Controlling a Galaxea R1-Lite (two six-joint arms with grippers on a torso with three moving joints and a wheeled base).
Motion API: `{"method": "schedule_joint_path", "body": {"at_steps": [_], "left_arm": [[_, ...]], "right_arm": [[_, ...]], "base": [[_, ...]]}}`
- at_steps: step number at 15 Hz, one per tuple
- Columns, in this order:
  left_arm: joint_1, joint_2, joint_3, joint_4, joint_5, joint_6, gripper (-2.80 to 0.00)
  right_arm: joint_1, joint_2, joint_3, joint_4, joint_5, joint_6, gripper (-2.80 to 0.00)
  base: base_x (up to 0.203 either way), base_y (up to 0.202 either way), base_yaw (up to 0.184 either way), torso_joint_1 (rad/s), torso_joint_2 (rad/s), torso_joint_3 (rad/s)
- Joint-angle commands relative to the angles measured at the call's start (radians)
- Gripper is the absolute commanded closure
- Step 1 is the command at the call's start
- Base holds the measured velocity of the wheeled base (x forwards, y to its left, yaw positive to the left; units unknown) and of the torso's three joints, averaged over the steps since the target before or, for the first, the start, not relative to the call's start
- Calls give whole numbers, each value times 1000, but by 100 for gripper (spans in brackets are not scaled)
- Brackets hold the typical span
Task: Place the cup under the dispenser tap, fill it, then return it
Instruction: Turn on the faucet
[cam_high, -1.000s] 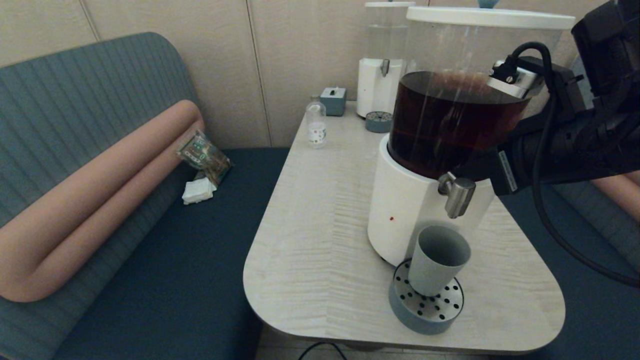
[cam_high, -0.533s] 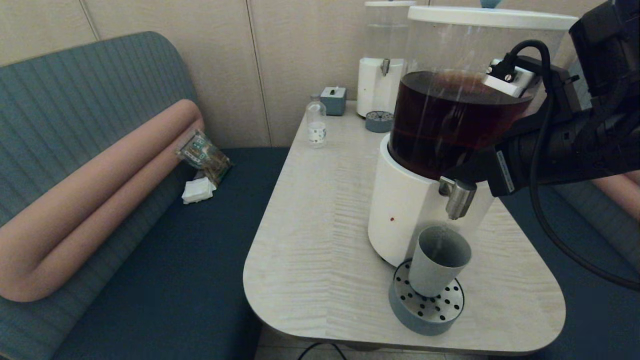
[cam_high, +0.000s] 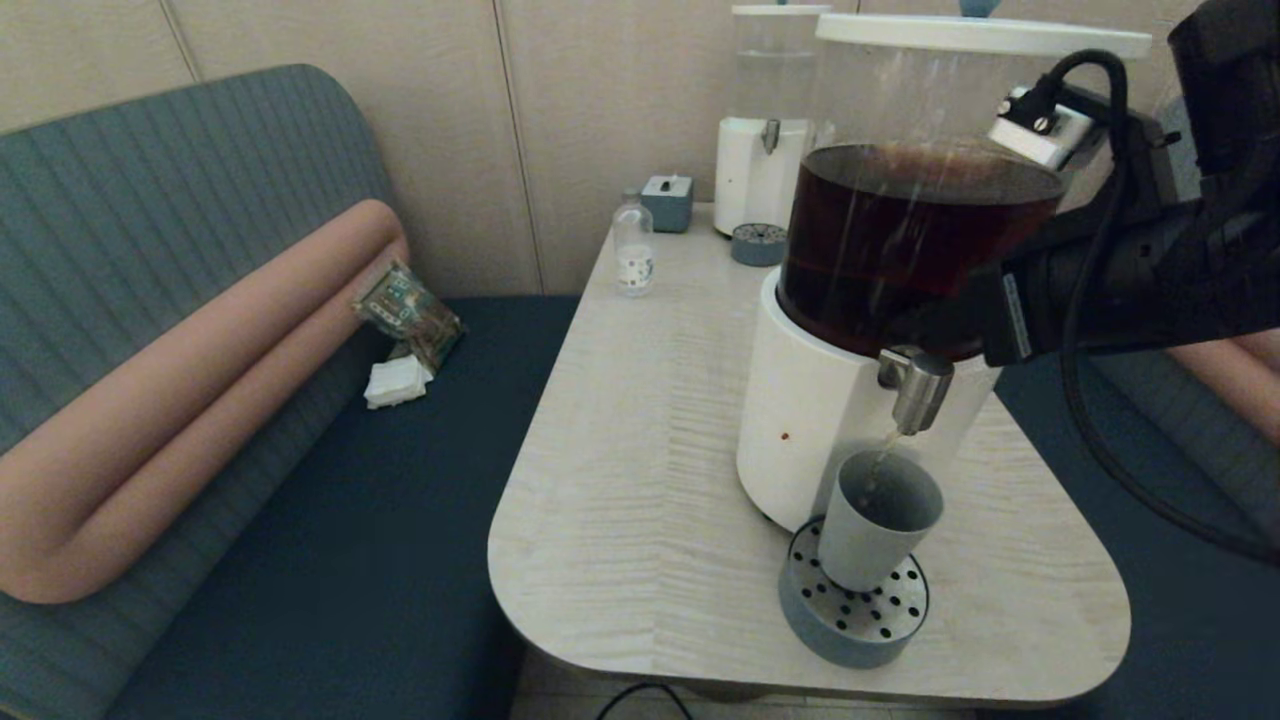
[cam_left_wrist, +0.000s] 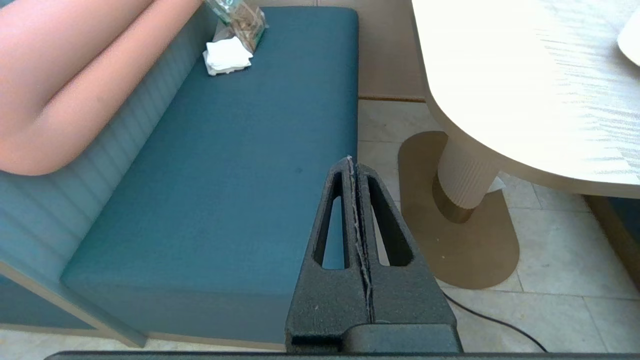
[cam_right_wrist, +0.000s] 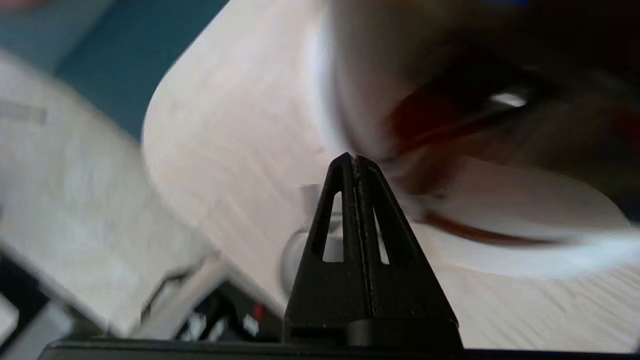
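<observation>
The grey-blue cup (cam_high: 878, 520) stands upright on the round perforated drip tray (cam_high: 850, 625), right below the brushed-steel dispenser tap (cam_high: 913, 385). A thin brown stream (cam_high: 882, 455) runs from the nozzle into the cup. The tap belongs to the big white-based dispenser (cam_high: 800, 430) of dark liquid. My right arm (cam_high: 1100, 280) reaches in from the right to just behind the tap's top; its tip is in front of the tank. In the right wrist view the right gripper (cam_right_wrist: 354, 157) is shut and empty, close to the dispenser. The left gripper (cam_left_wrist: 352, 161) is shut, parked over the sofa and floor.
At the table's (cam_high: 640, 480) far end stand a clear-liquid dispenser (cam_high: 765, 120), its small drip tray (cam_high: 757, 242), a small clear bottle (cam_high: 632, 245) and a grey-blue box (cam_high: 667, 202). A snack packet (cam_high: 405, 310) and napkins (cam_high: 397, 382) lie on the sofa to the left.
My right arm has lifted and shifted slightly at the tap. Liquid has started to flow, and the stream into the cup is now plainly visible. The cup has not moved.
</observation>
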Motion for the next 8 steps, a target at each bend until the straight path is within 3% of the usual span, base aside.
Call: {"method": "schedule_joint_path", "body": {"at_steps": [1, 8], "left_arm": [[0, 0, 0, 0, 1, 0, 0], [0, 0, 0, 0, 1, -2, 0]], "right_arm": [[-27, -11, 2, -8, -5, 9, 0], [-96, -152, 88, -11, -5, 9, 0]], "base": [[0, 0, 0, 0, 0, 0], [0, 0, 0, 0, 0, 0]]}}
